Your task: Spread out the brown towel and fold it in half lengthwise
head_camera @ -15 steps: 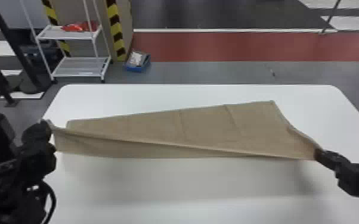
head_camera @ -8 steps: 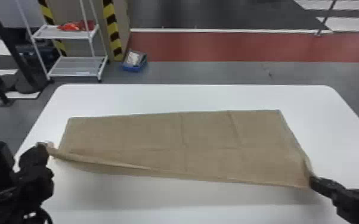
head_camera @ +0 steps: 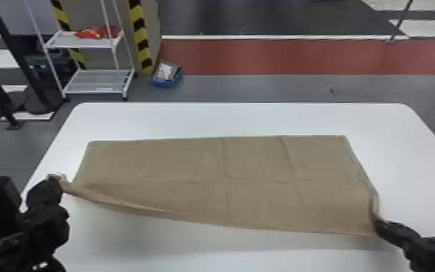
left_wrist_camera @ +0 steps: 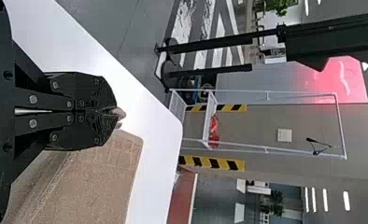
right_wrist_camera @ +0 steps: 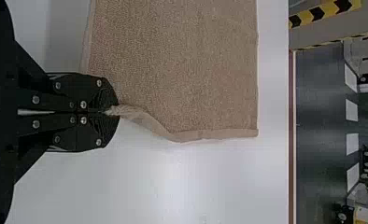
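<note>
In the head view my left gripper (head_camera: 56,181) holds the near left corner of the brown towel (head_camera: 191,173), and my right gripper (head_camera: 379,224) holds its near right corner. The towel lies spread across the table, its near edge lifted at the left and sagging between the grippers. The left wrist view has the left gripper (left_wrist_camera: 114,112) shut on a small tip of cloth, with more of the towel (left_wrist_camera: 98,177) beside it. In the right wrist view the right gripper (right_wrist_camera: 113,111) is shut on the corner of the towel (right_wrist_camera: 187,70), whose side hem curves away from the fingers.
The white table (head_camera: 242,119) has bare surface beyond the towel and along its near side. On the floor behind stand a white shelf rack (head_camera: 95,81) and a blue box (head_camera: 168,76).
Both grippers have moved toward the near side with the towel's near corners. The cloth, earlier slanted and partly folded over, now lies wider and flatter, its far right corner lower in the view.
</note>
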